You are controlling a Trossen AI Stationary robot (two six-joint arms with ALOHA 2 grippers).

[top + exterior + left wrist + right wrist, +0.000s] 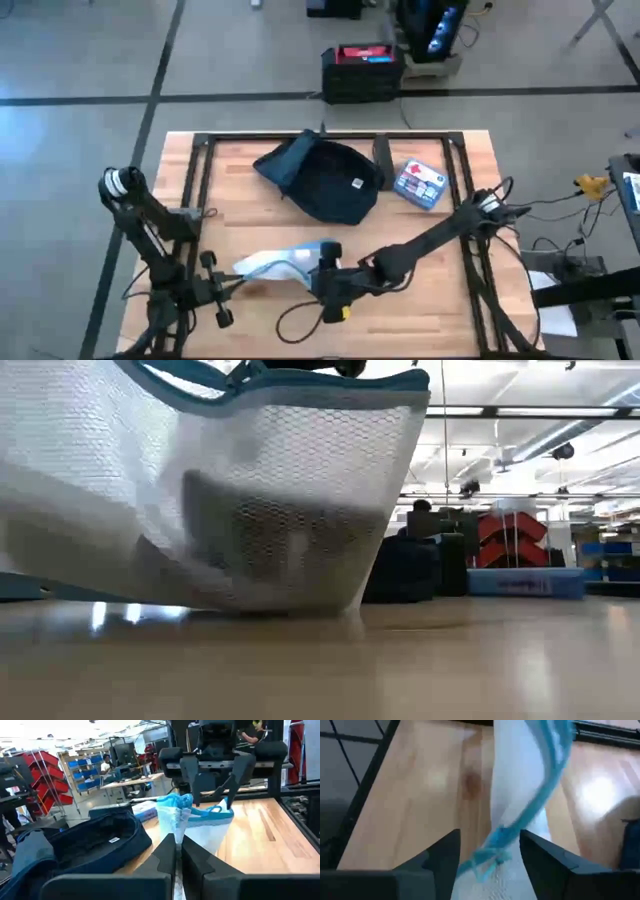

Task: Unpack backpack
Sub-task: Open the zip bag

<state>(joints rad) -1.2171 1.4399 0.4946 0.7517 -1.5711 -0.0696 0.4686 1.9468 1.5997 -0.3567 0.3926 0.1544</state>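
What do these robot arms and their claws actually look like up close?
Both are dark, near-black jointed arms. The left arm has a pale round cap at its rear joint and small black wheel-like knobs near the left gripper, whose two fingers are flat black wedges. The right gripper has the same blocky black fingers, with a loose black cable and a small yellow mark nearby.

A clear mesh pouch with blue trim sits at the front of the wooden table; a small blue-white box lies toward the rear right; a black crate stands on the floor beyond.
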